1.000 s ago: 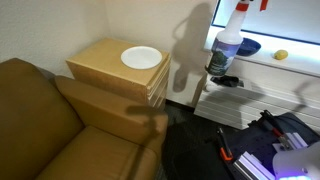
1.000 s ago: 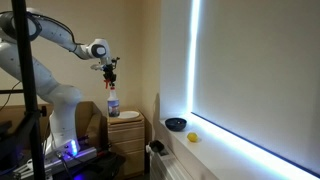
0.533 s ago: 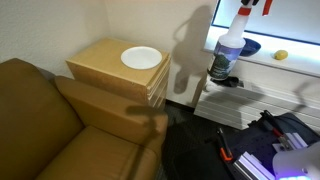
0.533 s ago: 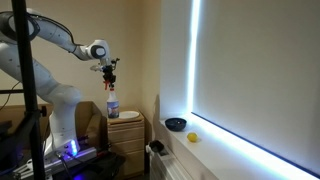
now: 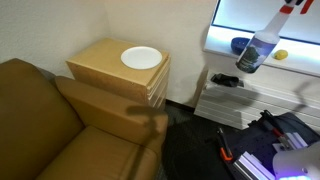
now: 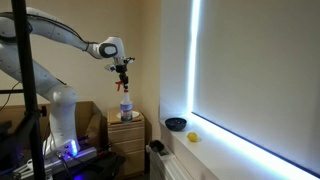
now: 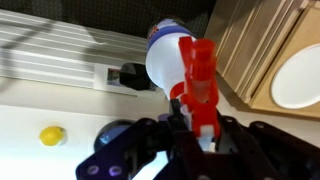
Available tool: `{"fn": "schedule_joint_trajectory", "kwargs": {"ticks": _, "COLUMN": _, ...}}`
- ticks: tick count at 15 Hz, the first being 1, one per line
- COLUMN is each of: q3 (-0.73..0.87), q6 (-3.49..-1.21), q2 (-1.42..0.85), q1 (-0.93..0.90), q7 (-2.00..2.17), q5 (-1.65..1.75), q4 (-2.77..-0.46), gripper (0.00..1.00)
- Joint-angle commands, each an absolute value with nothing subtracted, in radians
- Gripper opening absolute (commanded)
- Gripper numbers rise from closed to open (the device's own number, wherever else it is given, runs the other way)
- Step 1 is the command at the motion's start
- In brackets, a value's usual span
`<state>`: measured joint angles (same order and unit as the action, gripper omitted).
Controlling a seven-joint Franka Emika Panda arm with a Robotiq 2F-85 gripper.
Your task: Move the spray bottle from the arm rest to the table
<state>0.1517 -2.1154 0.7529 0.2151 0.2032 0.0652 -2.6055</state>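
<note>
My gripper (image 7: 196, 128) is shut on the red trigger head of the spray bottle (image 7: 172, 58), which hangs below it in mid-air. In both exterior views the spray bottle (image 5: 258, 50) (image 6: 126, 106) is held well above the floor, between the tan wooden side table and the white window sill (image 5: 290, 68). The gripper (image 6: 124, 74) is at the end of the outstretched arm. The brown sofa's arm rest (image 5: 110, 108) is bare, to the left and below.
A tan wooden side table (image 5: 100, 62) carries a white plate (image 5: 141, 57). On the white window sill are a dark blue bowl (image 5: 240, 45) and a yellow lemon-like object (image 5: 282, 56). A white slatted radiator (image 5: 240, 100) stands below the sill. Dark gear lies on the floor.
The arm has carried the spray bottle sideways, away from the sofa toward the white window sill; in the exterior view it now hangs near the bowl.
</note>
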Motion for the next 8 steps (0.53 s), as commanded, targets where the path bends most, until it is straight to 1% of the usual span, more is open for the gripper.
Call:
{"fn": "schedule_joint_trajectory", "kwargs": {"ticks": 1, "q3": 0.251, "q6": -2.081, "q2": 0.729, "q1": 0.352, "q7": 0.193, "q5": 0.081, "q4": -2.501, "gripper": 0.07}}
{"fn": "schedule_joint_trajectory", "kwargs": {"ticks": 3, "q3": 0.258, "q6": -2.098, "q2": 0.745, "q1": 0.392, "q7": 0.250, "q5": 0.052, "q4": -2.473, "gripper": 0.07}}
{"fn": "schedule_joint_trajectory", "kwargs": {"ticks": 4, "q3": 0.260, "q6": -2.111, "q2": 0.748, "q1": 0.374, "q7": 0.195, "q5": 0.063, "q4": -2.527, "gripper": 0.26}}
{"fn": "schedule_joint_trajectory", "kwargs": {"ticks": 7, "q3": 0.266, "q6": -2.110, "q2": 0.752, "q1": 0.397, "q7": 0.222, "q5": 0.061, "q4": -2.493, "gripper": 0.26}}
{"fn": "schedule_joint_trajectory", "kwargs": {"ticks": 8, "q3": 0.262, "q6": -2.110, "q2": 0.751, "q1": 0.396, "q7": 0.229, "q5": 0.060, "q4": -2.493, "gripper": 0.07}}
